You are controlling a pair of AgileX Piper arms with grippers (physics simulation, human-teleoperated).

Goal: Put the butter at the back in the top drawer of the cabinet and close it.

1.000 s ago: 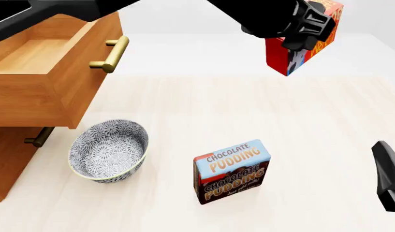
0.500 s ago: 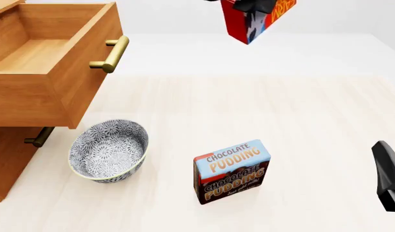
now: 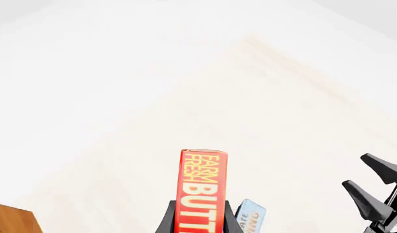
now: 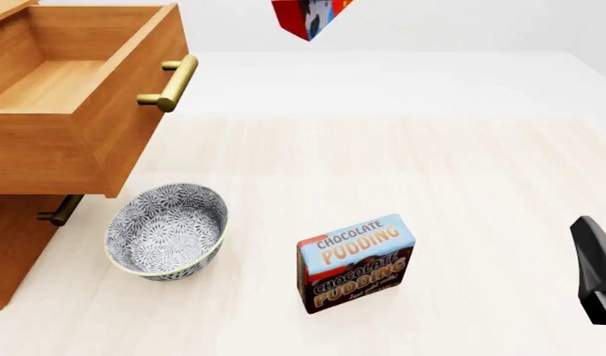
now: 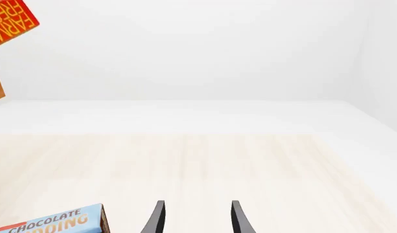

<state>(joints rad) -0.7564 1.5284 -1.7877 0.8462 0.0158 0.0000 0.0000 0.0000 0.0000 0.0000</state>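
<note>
Front view: butter (image 4: 310, 16) cut off at top; left gripper (image 3: 199, 224) clamps it; right gripper (image 5: 196, 218) parted, bare.

A pale wood-grain table (image 4: 461, 170) stands before plain white walls under even, soft light.

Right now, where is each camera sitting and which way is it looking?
Front view: above and behind the arms, looking down at the table, open top drawer and bowl; part of the right arm shows.
Left wrist view: behind the left tool, which grips the butter.
Right wrist view: behind the open right tool, facing forward.
All three show the pudding box.
</note>
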